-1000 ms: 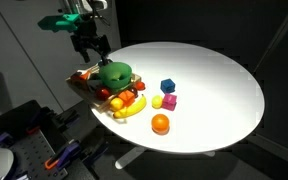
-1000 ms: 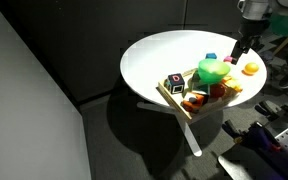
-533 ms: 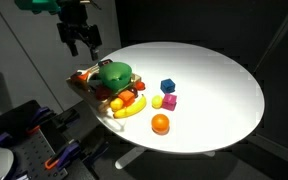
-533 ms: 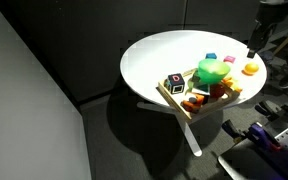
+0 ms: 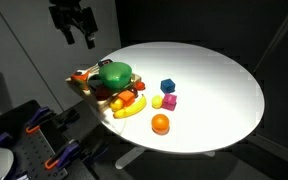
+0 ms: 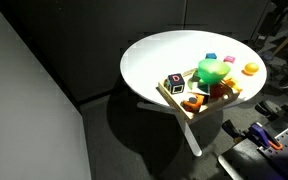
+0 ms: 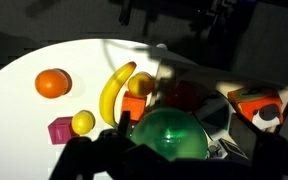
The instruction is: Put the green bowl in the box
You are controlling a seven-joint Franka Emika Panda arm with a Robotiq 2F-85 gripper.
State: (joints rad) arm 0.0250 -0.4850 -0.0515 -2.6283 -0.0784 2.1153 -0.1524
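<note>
The green bowl (image 5: 114, 73) lies right side up on toys inside the light wooden box (image 5: 79, 88) at the table's edge. It shows in both exterior views (image 6: 213, 70) and fills the lower middle of the wrist view (image 7: 169, 135). The box's low rim also shows in an exterior view (image 6: 174, 100). My gripper (image 5: 80, 38) hangs high above and beyond the box, well apart from the bowl. Its fingers are spread and hold nothing. In the wrist view the fingers are only dark shapes at the bottom edge.
A round white table (image 5: 214, 80) carries a banana (image 5: 129, 108), an orange (image 5: 160, 123), a blue block (image 5: 168, 86), a pink block (image 5: 170, 101) and a small yellow ball (image 5: 157, 101). The box holds several toys, among them a dark cube (image 6: 175, 83). Dark surroundings and robot hardware stand below.
My gripper has risen up and away from the box, empty. The green bowl has stayed in the box.
</note>
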